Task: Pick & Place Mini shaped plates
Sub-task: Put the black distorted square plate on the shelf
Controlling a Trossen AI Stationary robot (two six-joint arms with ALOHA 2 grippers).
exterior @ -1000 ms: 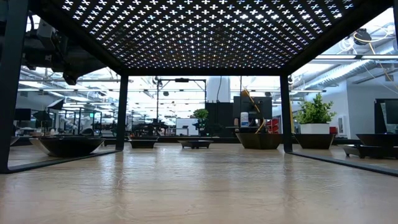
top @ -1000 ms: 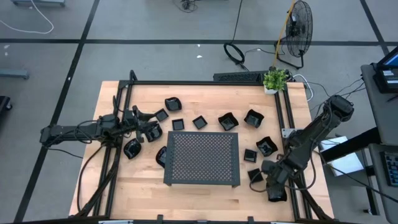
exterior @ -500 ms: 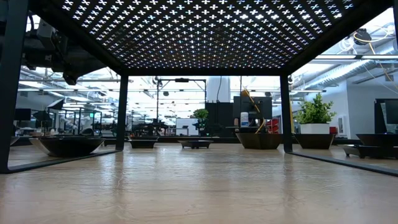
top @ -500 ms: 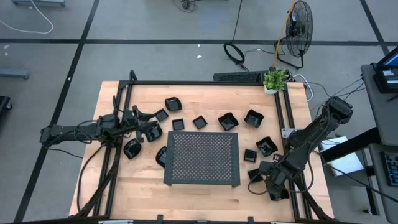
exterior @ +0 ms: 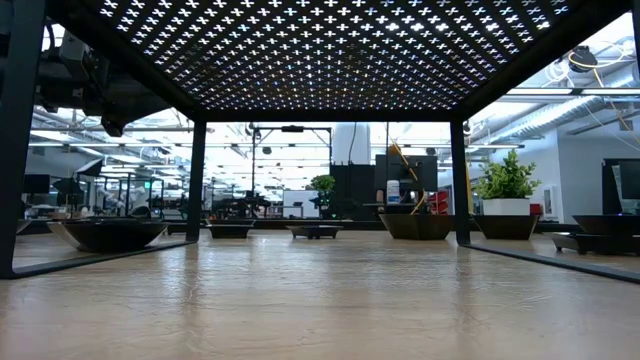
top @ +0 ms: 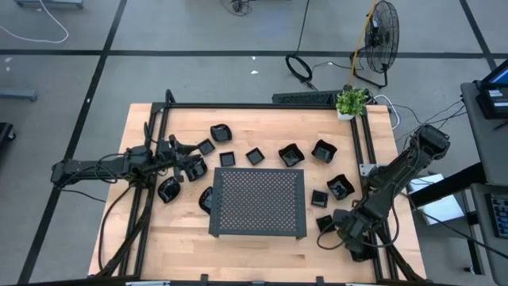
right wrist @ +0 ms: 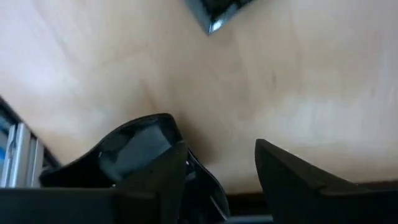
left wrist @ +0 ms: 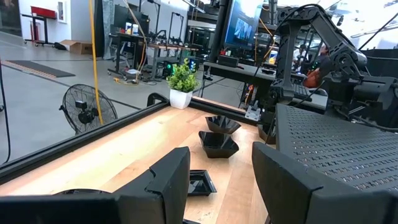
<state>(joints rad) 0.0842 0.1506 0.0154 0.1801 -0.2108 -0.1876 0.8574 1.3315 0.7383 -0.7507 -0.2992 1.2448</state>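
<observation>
Several mini shaped plates, small glossy black dishes, lie scattered on the wooden table around the dark perforated tray, for example one plate behind the tray and another plate to its left. My right gripper stands open, pointing steeply down near the table's front right, over the edge of a rounded plate. The rounded plate lies under one of its fingers, its rim reaching in between them, and the corner of another plate shows farther off. My left gripper waits open and level at the table's left. My right gripper has one finger right beside the rounded plate's rim, with the rim partly in the gap and the plate resting on the table. Whether the finger touches the rim I cannot tell. The plate's rim and bare wood show between the fingers.
The tray stands on legs, with free room under it in the low view. A potted plant stands at the far right corner. A black frame rail runs along the right side, close to my right arm. A fan stands on the floor beyond.
My right gripper has moved only slightly, staying close to the plate at the front right. The left arm and the plates have kept still.
</observation>
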